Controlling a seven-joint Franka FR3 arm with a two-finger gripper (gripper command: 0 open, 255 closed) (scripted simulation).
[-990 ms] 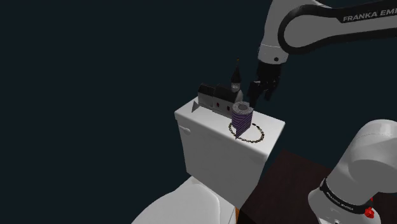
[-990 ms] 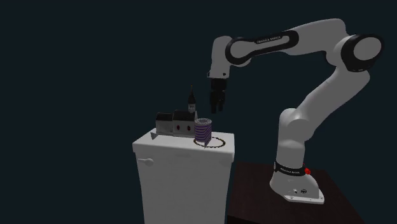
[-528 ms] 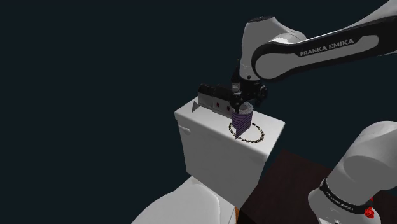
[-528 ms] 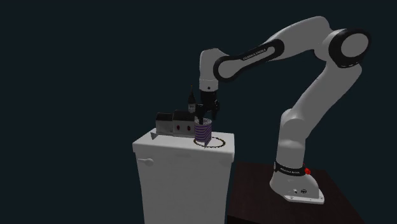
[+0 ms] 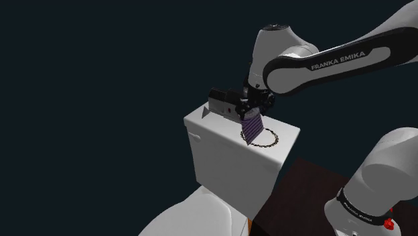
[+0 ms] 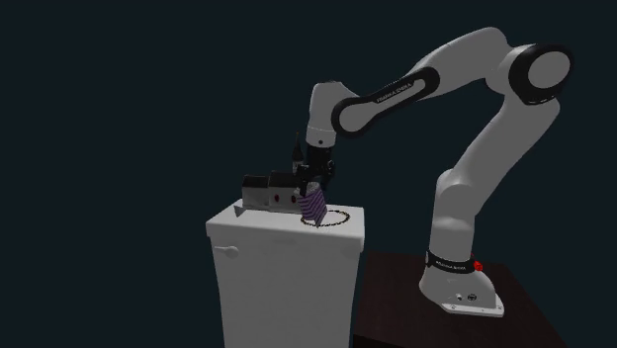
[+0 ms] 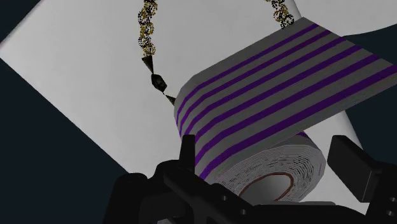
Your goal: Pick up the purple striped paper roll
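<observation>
my fingers (image 7: pixel 186 154) were clamped on the purple striped paper roll (image 7: pixel 280 89), one on each side of its upper end. looking along my hand, i saw the roll's end face between them, pale wound layers around a hollow core. the grey wrap with its purple bands ran away from me. one finger overlapped the roll's edge. the other stood right at the opposite side, and i could make out no clear gap there.

the roll was tilted, not upright. in the shoulder view it hung slantwise under my hand, its lower corner pointing down at the white lid (image 5: pixel 213 124) of the toilet tank (image 5: pixel 228 167). whether that corner touched the lid or hung just above it, i could not tell.

a beaded chain (image 5: pixel 268 142) lay in a loop on the lid, and the roll's lower end was at the part of the loop toward the shoulder view's left. a small dark model building (image 5: pixel 221 104) stood on the lid just beside the roll, close to my hand, toward that view's upper left. in the second exterior view it was on the roll's left.

my white arm (image 5: pixel 321 60) came in from the shoulder view's right and bent down over the tank. below the tank the white toilet seat (image 5: pixel 194 214) showed, and my dark stand (image 6: pixel 396 297) stood just beside the tank. the background was a flat, very dark blue.
</observation>
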